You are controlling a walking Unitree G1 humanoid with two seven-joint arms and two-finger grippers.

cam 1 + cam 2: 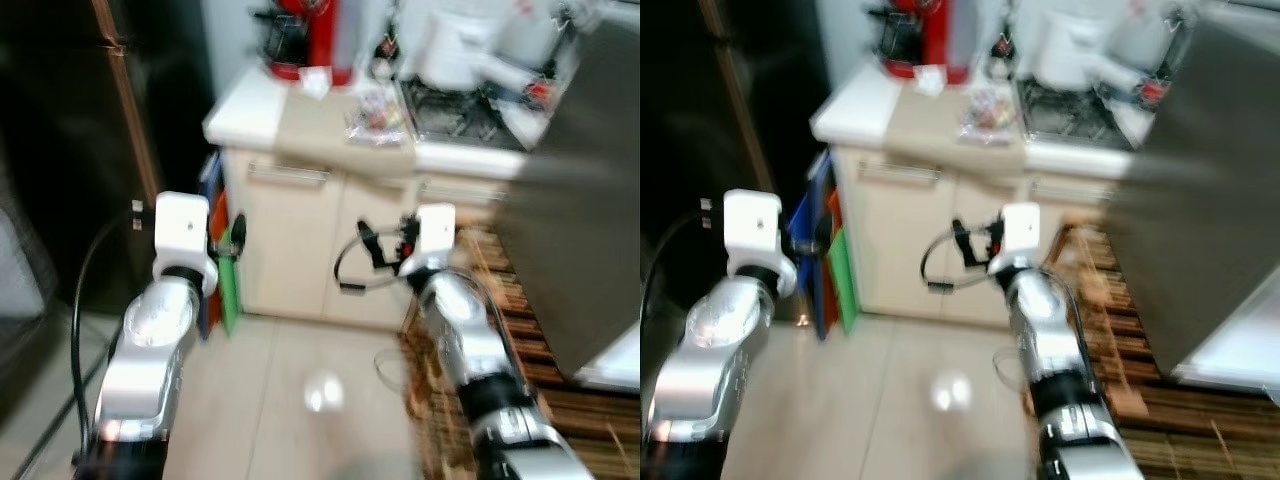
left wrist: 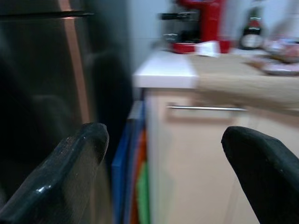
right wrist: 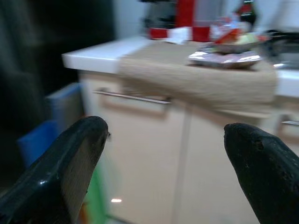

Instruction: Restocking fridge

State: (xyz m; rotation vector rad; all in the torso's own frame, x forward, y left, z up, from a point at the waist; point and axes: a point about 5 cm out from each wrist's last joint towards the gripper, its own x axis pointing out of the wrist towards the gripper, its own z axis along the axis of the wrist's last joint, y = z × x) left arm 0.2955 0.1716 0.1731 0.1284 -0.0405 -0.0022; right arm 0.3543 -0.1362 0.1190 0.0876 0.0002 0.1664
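Fingers of both the left gripper [image 2: 163,172] and right gripper [image 3: 163,172] are held wide apart, empty. The tall dark steel fridge [image 1: 70,150] is seen ahead to the left, its long axis upright, nearer the left arm

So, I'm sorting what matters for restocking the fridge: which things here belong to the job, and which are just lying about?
Job:
dark fridge
plate of wrapped food
left gripper, open, empty
right gripper, open, empty

Lying about:
red coffee machine
dark bottle
stovetop
coloured boards beside the cabinet
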